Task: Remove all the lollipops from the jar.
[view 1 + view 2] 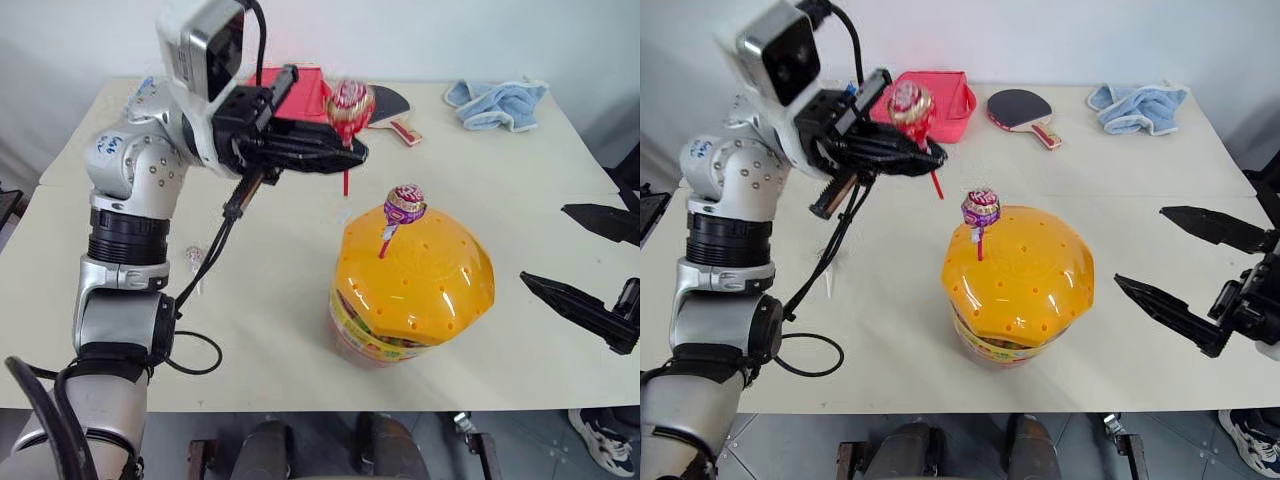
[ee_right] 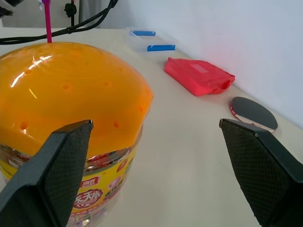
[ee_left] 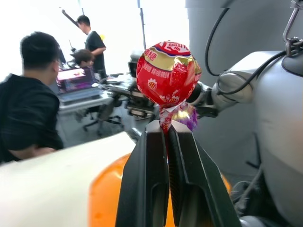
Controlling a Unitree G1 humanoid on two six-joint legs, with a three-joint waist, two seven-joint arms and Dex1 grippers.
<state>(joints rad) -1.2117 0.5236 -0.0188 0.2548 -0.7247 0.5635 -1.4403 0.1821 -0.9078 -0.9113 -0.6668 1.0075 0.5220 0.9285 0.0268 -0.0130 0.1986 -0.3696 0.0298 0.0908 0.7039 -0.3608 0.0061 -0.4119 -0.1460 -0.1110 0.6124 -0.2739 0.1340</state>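
Nearest us, the clear plastic jar (image 1: 400,330) with its orange domed lid sits on the pale counter (image 1: 300,330). A purple-wrapped lollipop (image 1: 405,204) stands in the lid. Left gripper (image 1: 352,148), jaws pinching a red-and-white lollipop (image 1: 350,105), is raised above. Right gripper (image 1: 1160,255) jaws spread beside the jar.

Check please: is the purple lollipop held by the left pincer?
No, the left pincer holds a red-and-white lollipop; the purple lollipop stands in the jar's lid.
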